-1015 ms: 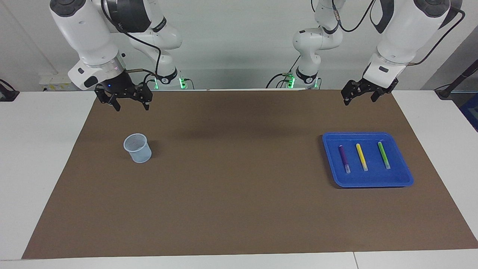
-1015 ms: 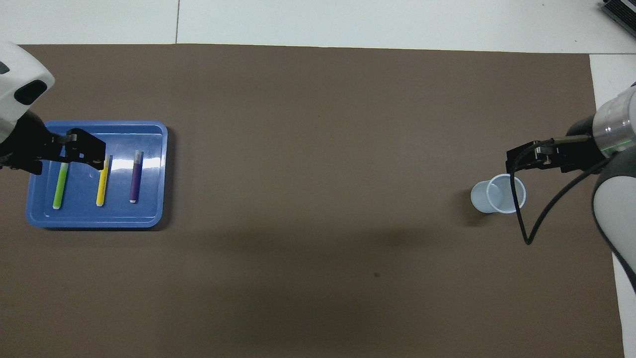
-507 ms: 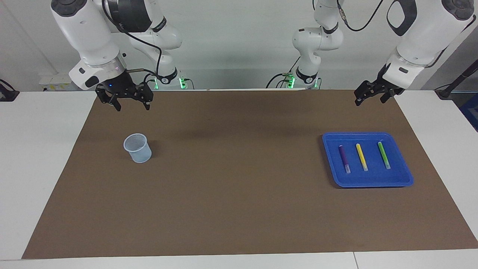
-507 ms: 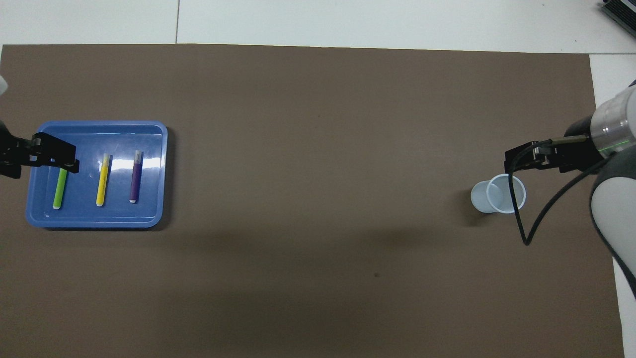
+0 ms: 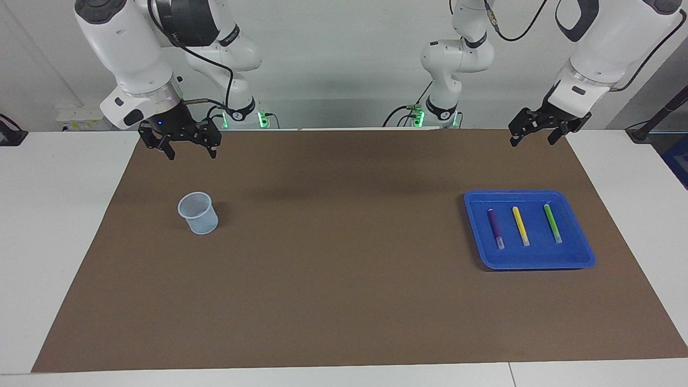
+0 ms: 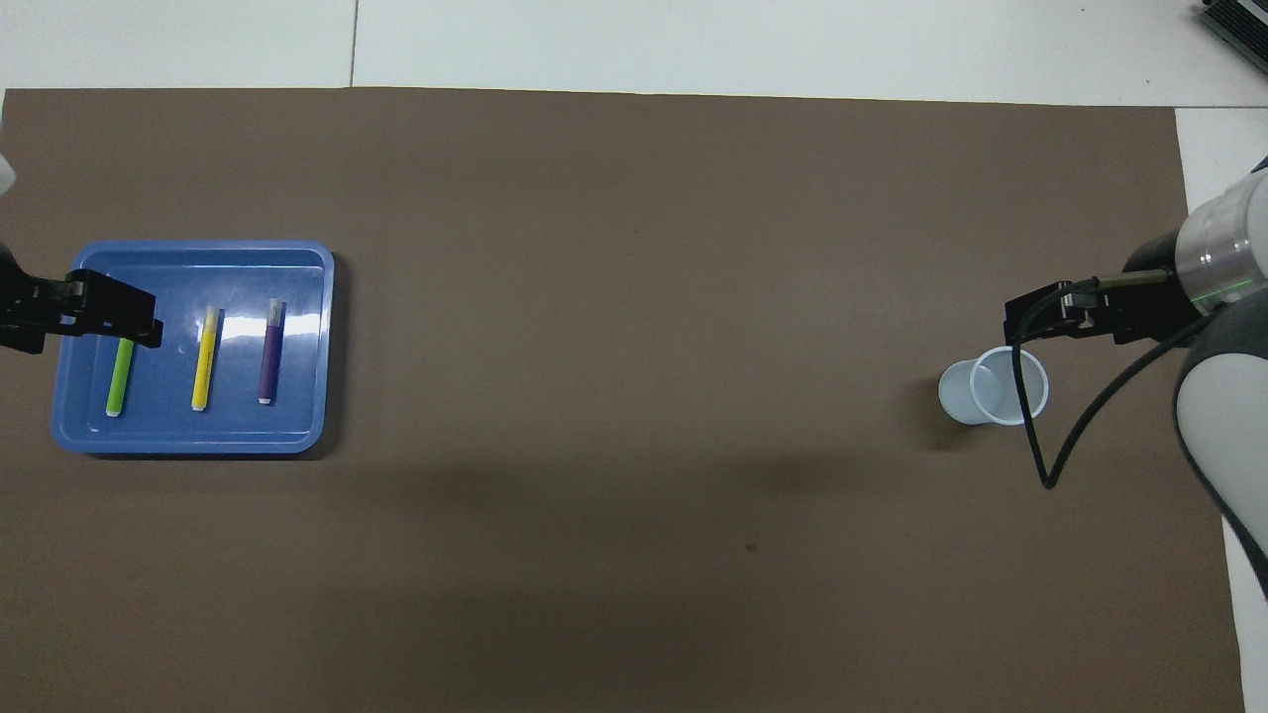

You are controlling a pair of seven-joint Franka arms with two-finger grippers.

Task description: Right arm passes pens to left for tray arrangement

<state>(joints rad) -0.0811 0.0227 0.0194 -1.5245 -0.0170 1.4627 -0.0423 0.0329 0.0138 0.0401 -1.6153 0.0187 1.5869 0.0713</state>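
- The three pens lie side by side in the blue tray point(image 5: 529, 260), apart from each other and roughly parallel, their length running toward and away from the robots: the purple pen point(image 5: 495, 227) toward the table's middle, the yellow pen point(image 5: 520, 225) in between, the green pen point(image 5: 552, 222) toward the left arm's end.
- Each pen's pale end seems to point away from the robots, though the ends are small.
- The tray sits flat on the brown mat point(image 5: 344, 279) at the left arm's end of the table.
- The left gripper point(image 5: 529, 134) hangs in the air high over the tray, fingers spread and holding nothing.
- The right gripper point(image 5: 188, 151) hovers above the mat at the right arm's end, fingers apart and empty.
- A small pale-blue mesh cup point(image 5: 198, 213) stands upright on the mat, roughly under the right gripper.
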